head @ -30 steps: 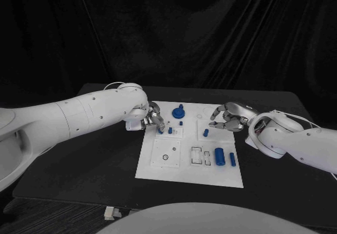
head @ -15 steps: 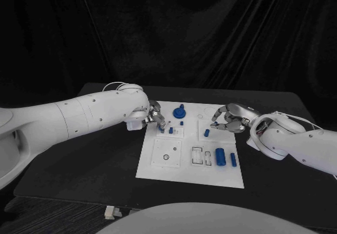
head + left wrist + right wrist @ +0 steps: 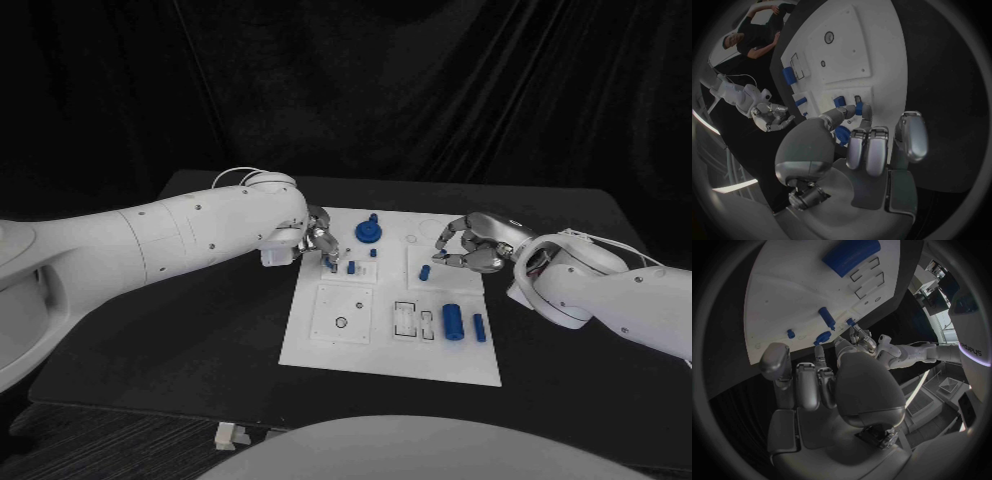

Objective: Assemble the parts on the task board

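Head view first: the white task board [image 3: 392,305] lies in the middle of the black table [image 3: 188,330], with no writing on it that I can read. The left hand [image 3: 315,243] hangs over the board's far left corner, fingers pointing down at a small blue peg [image 3: 351,267]; whether they touch it I cannot tell. The right hand [image 3: 472,243] hovers at the board's far right edge, fingers curled in a loose claw with nothing in them, just beside a short blue part [image 3: 424,271]. A round blue knob [image 3: 368,232] stands between the hands, and a blue cylinder [image 3: 451,322] with a slimmer blue bar [image 3: 479,327] lies near the board's right edge. Left wrist view: the left hand [image 3: 856,150] has two fingers side by side and the outer one spread apart, the thumb reaching toward a blue piece [image 3: 839,101] on the board [image 3: 854,55]. Right wrist view: the right hand [image 3: 826,390] shows fingers close together and bent, holding nothing, above the board [image 3: 786,285]; on the robot's white body I read part of a word, "sharp".
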You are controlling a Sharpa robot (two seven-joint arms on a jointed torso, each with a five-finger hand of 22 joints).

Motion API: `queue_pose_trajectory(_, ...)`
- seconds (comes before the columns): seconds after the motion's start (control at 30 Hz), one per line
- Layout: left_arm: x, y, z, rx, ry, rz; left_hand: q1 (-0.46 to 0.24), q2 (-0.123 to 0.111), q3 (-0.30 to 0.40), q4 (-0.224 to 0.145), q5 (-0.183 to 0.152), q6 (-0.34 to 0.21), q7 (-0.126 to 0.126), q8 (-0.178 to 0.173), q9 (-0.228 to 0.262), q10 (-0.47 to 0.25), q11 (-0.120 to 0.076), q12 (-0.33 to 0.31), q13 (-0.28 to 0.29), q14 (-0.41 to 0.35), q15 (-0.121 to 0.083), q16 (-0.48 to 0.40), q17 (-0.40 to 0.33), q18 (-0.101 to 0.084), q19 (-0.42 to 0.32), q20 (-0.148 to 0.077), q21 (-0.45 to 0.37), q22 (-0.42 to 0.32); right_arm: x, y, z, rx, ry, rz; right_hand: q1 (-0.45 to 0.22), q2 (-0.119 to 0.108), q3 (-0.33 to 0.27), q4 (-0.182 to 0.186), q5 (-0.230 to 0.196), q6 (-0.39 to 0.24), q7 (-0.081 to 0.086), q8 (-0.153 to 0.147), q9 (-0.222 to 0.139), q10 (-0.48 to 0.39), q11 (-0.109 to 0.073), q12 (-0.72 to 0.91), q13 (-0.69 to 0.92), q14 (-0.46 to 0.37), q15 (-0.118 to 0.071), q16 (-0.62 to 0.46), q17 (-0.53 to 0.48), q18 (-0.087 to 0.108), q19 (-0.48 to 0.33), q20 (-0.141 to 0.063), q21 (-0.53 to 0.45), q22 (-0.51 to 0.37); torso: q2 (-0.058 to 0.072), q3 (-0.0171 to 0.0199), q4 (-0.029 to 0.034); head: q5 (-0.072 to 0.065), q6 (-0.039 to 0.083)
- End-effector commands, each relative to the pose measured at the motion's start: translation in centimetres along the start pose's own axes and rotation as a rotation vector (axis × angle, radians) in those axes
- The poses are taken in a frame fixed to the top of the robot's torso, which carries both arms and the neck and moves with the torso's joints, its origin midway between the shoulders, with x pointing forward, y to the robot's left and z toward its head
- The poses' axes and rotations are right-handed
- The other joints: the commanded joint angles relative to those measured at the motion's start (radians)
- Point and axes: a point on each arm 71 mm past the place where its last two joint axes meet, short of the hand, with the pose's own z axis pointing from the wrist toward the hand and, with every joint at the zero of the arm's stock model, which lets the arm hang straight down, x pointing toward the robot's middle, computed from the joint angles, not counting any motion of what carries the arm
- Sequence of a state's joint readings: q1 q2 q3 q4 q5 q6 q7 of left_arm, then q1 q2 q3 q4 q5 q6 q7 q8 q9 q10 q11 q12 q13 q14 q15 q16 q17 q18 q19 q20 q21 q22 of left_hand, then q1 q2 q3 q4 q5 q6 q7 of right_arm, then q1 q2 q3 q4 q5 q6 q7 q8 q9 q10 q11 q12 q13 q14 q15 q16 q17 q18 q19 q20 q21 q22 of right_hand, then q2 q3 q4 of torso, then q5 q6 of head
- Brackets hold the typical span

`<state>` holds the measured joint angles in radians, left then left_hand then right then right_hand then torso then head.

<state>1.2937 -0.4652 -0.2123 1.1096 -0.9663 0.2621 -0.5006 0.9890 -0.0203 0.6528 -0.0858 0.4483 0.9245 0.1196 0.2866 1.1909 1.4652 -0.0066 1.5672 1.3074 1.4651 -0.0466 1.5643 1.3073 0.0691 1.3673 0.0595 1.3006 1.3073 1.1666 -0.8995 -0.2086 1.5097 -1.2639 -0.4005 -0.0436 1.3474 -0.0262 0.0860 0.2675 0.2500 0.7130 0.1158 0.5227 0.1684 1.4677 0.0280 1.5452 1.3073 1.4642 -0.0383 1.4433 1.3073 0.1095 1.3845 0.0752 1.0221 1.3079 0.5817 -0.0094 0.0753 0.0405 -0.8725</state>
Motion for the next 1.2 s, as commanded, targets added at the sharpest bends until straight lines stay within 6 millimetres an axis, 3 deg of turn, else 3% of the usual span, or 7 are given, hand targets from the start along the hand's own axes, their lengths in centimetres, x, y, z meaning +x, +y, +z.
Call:
queue_pose_trajectory(0.03,0.28,-0.24,0.07,0.013,0.021,0.017,0.003,0.011,-0.001,-0.005,-0.001,0.063,-0.066,0.004,0.001,0.102,-0.006,0.000,0.259,0.103,-0.007,0.005,0.260,0.004,0.001,0.002,-0.004,0.168,0.12,-0.10,-0.03,0.015,0.004,0.000,0.010,-0.001,0.006,-0.001,0.004,0.006,0.005,-0.004,-0.002,0.058,0.006,-0.004,0.219,0.054,0.007,-0.006,0.141,-0.006,-0.006,0.001,-0.007,0.125,0.000,-0.0004,-0.0001,-0.001,0.000)
queue_pose_trajectory(0.2,0.41,-0.34,0.10,0.014,0.029,0.022,0.003,0.012,-0.001,-0.005,-0.001,0.063,-0.066,0.003,0.001,0.100,-0.006,-0.001,0.258,0.102,-0.007,0.005,0.259,0.004,0.000,0.001,-0.005,0.167,0.11,-0.12,-0.02,0.015,0.003,0.000,0.010,-0.001,0.006,-0.001,0.004,0.006,0.005,-0.004,-0.002,0.058,0.006,-0.004,0.219,0.054,0.007,-0.006,0.141,-0.006,-0.006,0.001,-0.007,0.125,0.000,0.0002,-0.0025,0.000,0.000)
queue_pose_trajectory(1.2,1.06,-0.51,0.48,0.011,0.058,0.032,0.002,0.014,0.003,-0.005,0.006,0.058,-0.065,-0.001,0.000,0.094,-0.006,-0.006,0.253,0.096,-0.008,0.002,0.251,0.006,-0.005,0.000,-0.013,0.164,0.10,-0.11,0.08,0.015,-0.001,-0.001,0.011,-0.001,0.007,-0.001,0.005,0.006,0.005,-0.004,-0.003,0.058,0.007,-0.004,0.219,0.054,0.007,-0.006,0.141,-0.005,-0.007,0.001,-0.008,0.125,-0.001,-0.0003,-0.0005,0.001,0.000)
